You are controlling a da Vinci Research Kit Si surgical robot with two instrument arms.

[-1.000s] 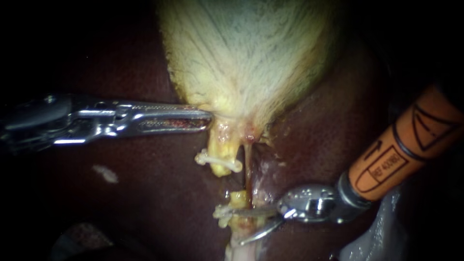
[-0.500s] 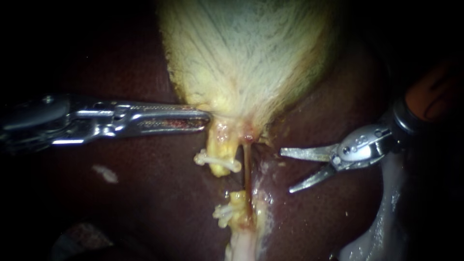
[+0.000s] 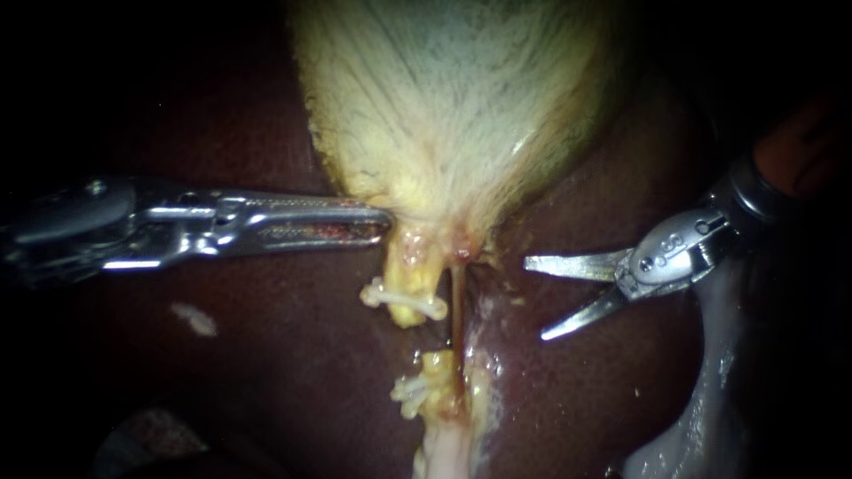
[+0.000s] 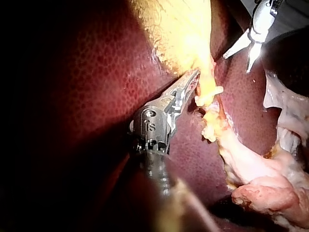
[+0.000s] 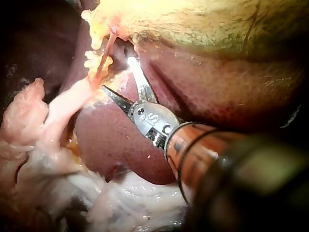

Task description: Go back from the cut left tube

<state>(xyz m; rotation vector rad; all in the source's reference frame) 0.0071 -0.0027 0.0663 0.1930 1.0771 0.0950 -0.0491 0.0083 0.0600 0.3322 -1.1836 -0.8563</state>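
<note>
The pale yellow gallbladder (image 3: 453,106) hangs over the dark liver (image 3: 266,355). Below its neck the left tube is cut in two: an upper stump (image 3: 410,266) with a white clip (image 3: 399,297), and a lower stump (image 3: 437,365) with another white clip (image 3: 408,388). A thin reddish right tube (image 3: 457,302) runs unbroken beside them. My left instrument (image 3: 377,222) is shut on the gallbladder's neck, also seen in the left wrist view (image 4: 193,79). My right instrument (image 3: 534,300) has open blades and stands off to the right of the tubes, touching nothing (image 5: 117,73).
Whitish loose tissue (image 3: 701,417) lies at the lower right below the right instrument's shaft. More pale tissue (image 5: 43,145) trails from the lower stump. A small white fleck (image 3: 193,319) sits on the liver at the left.
My right instrument left the lower stump and drew back up and to the right, blades open. My left instrument kept its hold, shifting only slightly.
</note>
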